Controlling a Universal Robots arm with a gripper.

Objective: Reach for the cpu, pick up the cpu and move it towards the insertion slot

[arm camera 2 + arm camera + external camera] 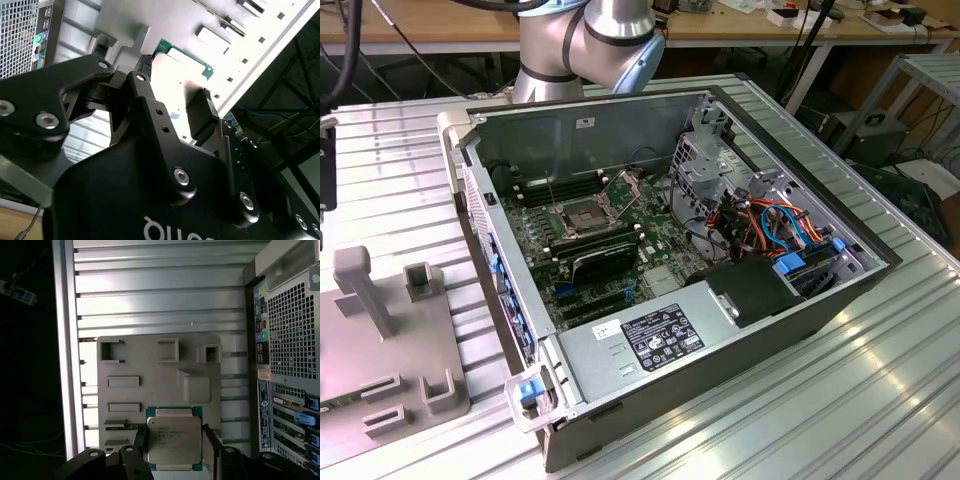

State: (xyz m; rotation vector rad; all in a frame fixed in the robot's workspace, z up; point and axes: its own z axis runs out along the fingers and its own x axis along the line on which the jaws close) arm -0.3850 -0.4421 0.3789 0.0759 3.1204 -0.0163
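Over the ribbed metal bench (165, 300), the gripper holds the cpu (174, 439), raised above a grey fixture tray. The tool (174, 442) hangs directly above, fingers (141, 437) closed on the cpu from either side. This looks like the carrying step, with the cpu already lifted. The insertion slot (582, 217) waits inside the open computer case (720, 330).

Your fixture plate (150, 375) sits beside the computer case (720, 300); the cpu (174, 439) is held in the gripper above that plate, and the insertion slot (582, 216) sits inside the case.
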